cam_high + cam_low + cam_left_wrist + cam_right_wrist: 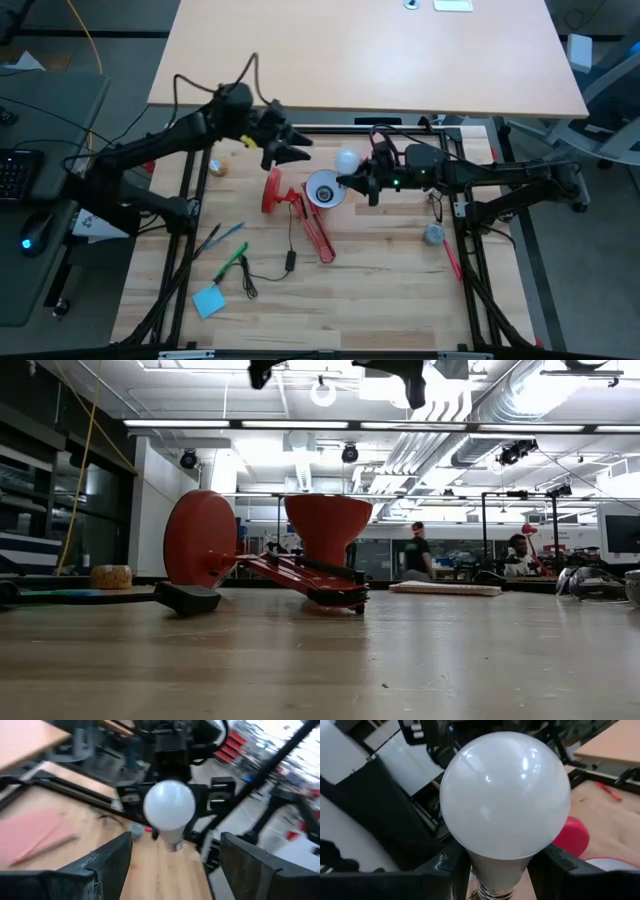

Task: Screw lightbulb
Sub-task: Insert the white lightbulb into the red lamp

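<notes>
The white lightbulb [347,160] is held in the air by my right gripper [356,178], just above and beyond the red lamp's shade [325,188]. The lamp lies on its side on the table, its round red base [272,190] on edge and its arm [316,236] flat on the wood. My left gripper [300,148] is open and empty, raised to the bulb's left and pointing at it. In the left wrist view the bulb [169,804] shows between and beyond the open fingers [111,864]. My right gripper pinches the bulb's narrow neck [496,870] between its two fingers [451,866], just above the silvery screw base [489,894]. The fingers come from the table's right. The round end sticks out past the fingertips. The bulb is lifted clear of the lamp and the table.
A small grey round object [433,234] and a red pen [452,262] lie at the right. A black cable with a plug [288,262], a green marker [232,262], a blue note [208,300] and a small tan roll [218,167] lie at the left.
</notes>
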